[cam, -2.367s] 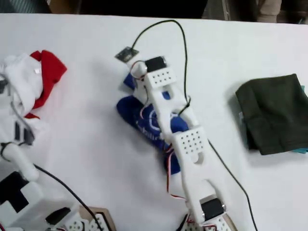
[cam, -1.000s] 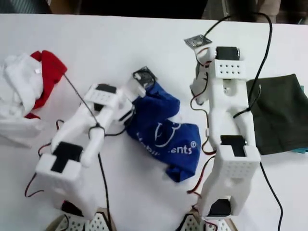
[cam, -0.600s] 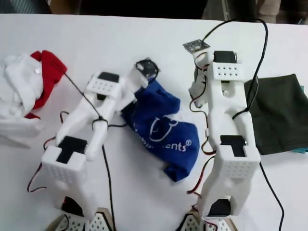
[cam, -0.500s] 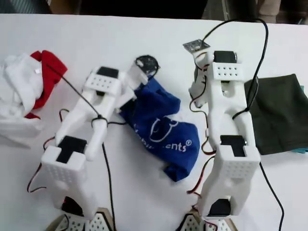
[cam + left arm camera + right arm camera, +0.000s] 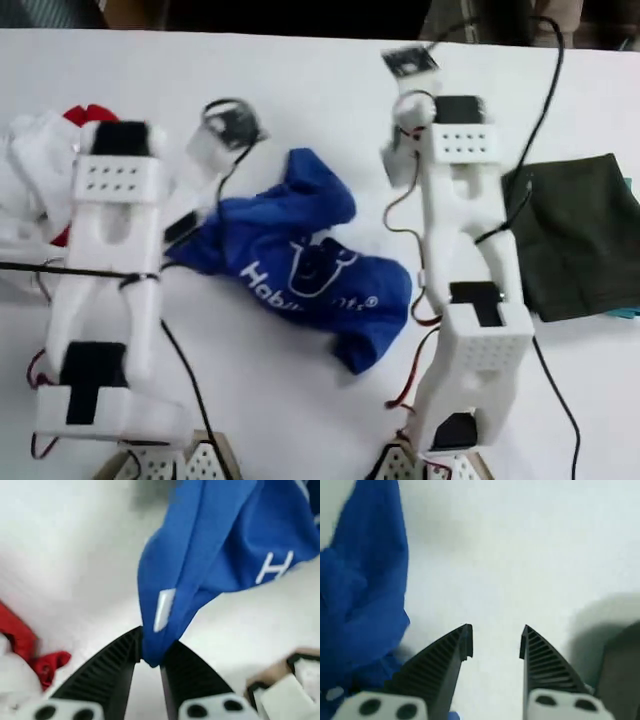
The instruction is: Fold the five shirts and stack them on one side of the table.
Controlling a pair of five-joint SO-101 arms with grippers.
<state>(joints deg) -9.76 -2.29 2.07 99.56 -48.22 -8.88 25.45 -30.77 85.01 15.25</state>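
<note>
Blue shirt (image 5: 300, 265) now stretches across the middle of the surface (image 5: 300, 80), dragged leftward by the left fingers (image 5: 110, 667) clamped on its edge, spreading it for folding, while the right fingers (image 5: 442, 660) hang parted and empty beside it.

We see the left white plastic arm (image 5: 100, 230) and the right white plastic arm (image 5: 465, 200): blocky links with grids of small holes, black motors, thin black and red cables. The left claw (image 5: 152, 647) and right claw (image 5: 496, 630) carry black ribbed fingers (image 5: 445, 662) on white bases with dark round holes.
</note>
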